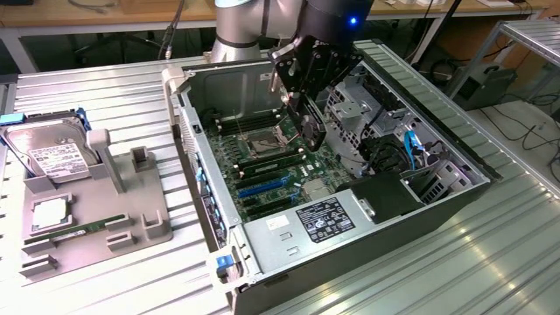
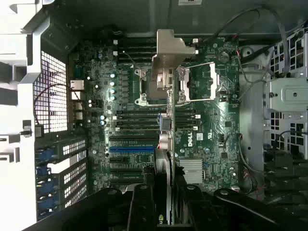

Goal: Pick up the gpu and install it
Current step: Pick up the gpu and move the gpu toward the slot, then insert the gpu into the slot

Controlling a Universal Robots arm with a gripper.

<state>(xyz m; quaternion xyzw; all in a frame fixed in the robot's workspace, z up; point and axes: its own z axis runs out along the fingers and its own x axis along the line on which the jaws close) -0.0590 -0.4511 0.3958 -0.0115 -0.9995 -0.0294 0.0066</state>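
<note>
Gpu [image 1: 315, 131] was already picked up: my end effector [image 1: 308, 108] pinched it edge-on above the motherboard [image 1: 271, 176] inside the open case [image 1: 424, 105]. Seating it in a slot was not yet done.

The gpu [image 2: 166, 67] had a silver bracket. The motherboard [image 2: 207, 144] was green with blue slots [image 2: 132, 149]. The worktop [image 1: 96, 85] was ribbed grey.

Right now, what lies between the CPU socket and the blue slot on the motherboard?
A bank of long black slots, plain in the wrist view. The gpu held edge-on in the end effector hangs over them.
</note>
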